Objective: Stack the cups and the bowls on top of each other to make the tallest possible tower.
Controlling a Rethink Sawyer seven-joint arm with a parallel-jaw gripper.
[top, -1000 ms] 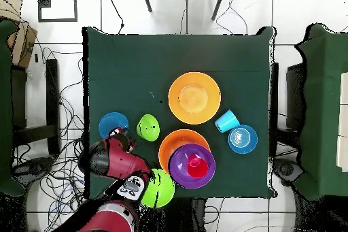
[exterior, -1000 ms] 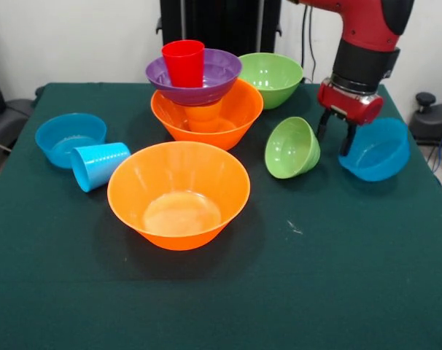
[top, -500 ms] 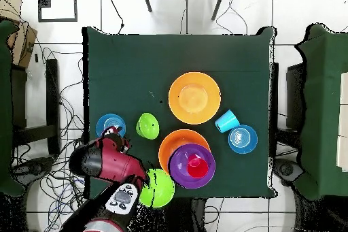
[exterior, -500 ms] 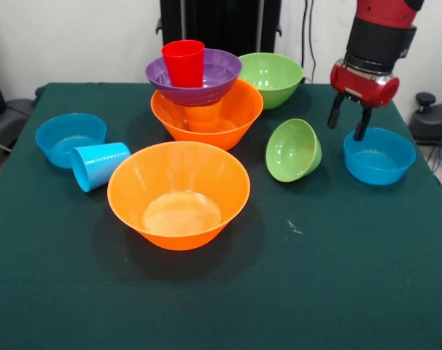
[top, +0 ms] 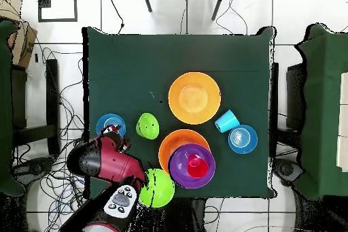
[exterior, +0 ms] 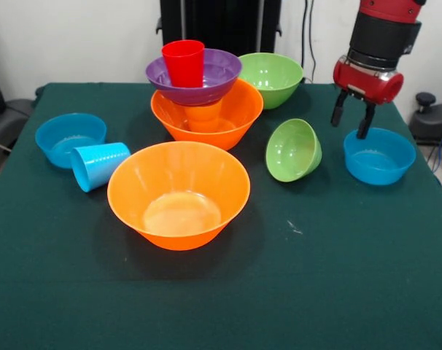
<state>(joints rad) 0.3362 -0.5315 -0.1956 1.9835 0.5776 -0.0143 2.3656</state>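
Edged slightly higher since a moment ago, gripper [exterior: 354,122] empty, fingers apart above small blue bowl [exterior: 379,156] near table [exterior: 316,292] edge; tower [exterior: 199,91] unfinished by far edge, awaiting it.

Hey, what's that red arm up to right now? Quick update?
Hand open, empty, hovering over small blue bowl. Tower standing: orange bowl, orange cup, purple bowl, red cup on top. Small green bowl lies tipped between bowl and tower.

Near table half [exterior: 316,292] open; tower [exterior: 198,87] blocks far centre.
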